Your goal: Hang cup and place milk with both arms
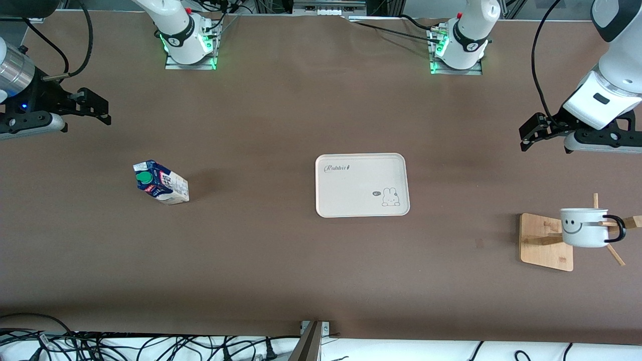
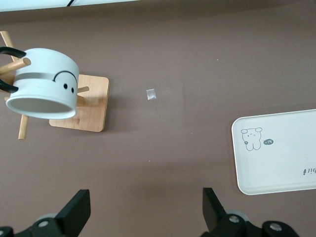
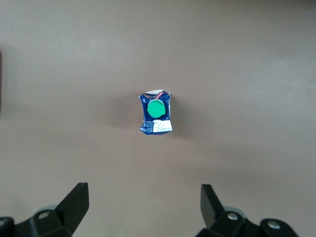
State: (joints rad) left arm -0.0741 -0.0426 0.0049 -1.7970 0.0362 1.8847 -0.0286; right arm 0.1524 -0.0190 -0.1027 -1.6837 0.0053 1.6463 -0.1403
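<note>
The cup (image 1: pixel 583 227), a white mug with a smiley face, hangs by its black handle on a peg of a wooden rack (image 1: pixel 545 241) at the left arm's end of the table. It also shows in the left wrist view (image 2: pixel 44 84). The milk (image 1: pixel 160 183), a dark-blue carton with a green cap, stands on the table at the right arm's end; the right wrist view sees it from above (image 3: pixel 157 112). My left gripper (image 1: pixel 524 138) is open and empty above the table, apart from the rack (image 2: pixel 146 212). My right gripper (image 1: pixel 106 113) is open and empty above the table, apart from the milk (image 3: pixel 144 207).
A cream tray (image 1: pixel 361 165) with a rabbit drawing lies at the table's middle, and shows in the left wrist view (image 2: pixel 286 173). A small pale scrap (image 2: pixel 151 94) lies on the table beside the rack. Cables run along the table edge nearest the front camera.
</note>
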